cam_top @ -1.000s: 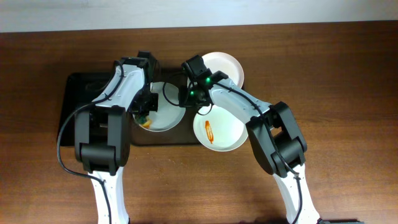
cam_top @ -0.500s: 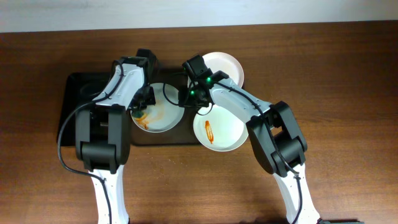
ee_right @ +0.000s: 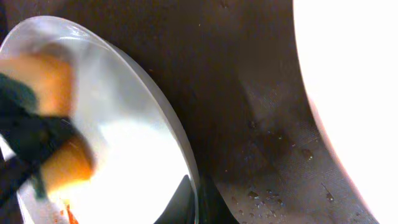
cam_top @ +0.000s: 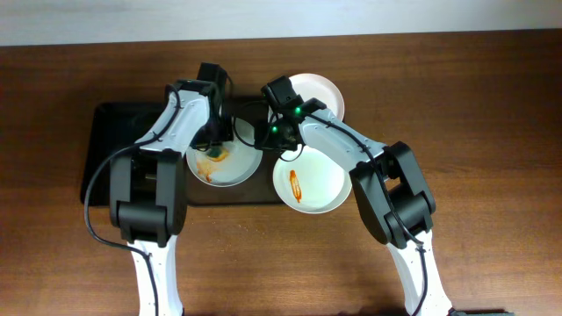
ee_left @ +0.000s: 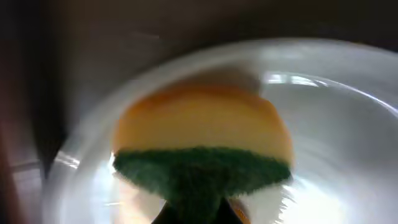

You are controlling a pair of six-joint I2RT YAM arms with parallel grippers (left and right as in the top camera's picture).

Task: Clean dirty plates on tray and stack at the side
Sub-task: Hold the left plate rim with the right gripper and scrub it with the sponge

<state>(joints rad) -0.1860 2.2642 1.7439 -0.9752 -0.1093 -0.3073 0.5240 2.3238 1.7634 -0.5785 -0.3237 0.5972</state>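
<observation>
Wooden table (cam_top: 492, 105) | smeared plate (cam_top: 233, 168) | left claw (cam_top: 213, 142) grips sponge (ee_left: 202, 134) | right claw (ee_right: 196, 202) pinches rim

The left arm (cam_top: 178, 123) and right arm (cam_top: 338, 145) wear white shells over black joints; a black cable (cam_top: 88, 195) loops, green lights (cam_top: 274, 132) glow.

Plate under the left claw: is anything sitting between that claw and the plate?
Only the sponge, yellow with a green side, gripped by the left claw and pressed on the plate. It is the wiping tool, not an obstacle.
</observation>
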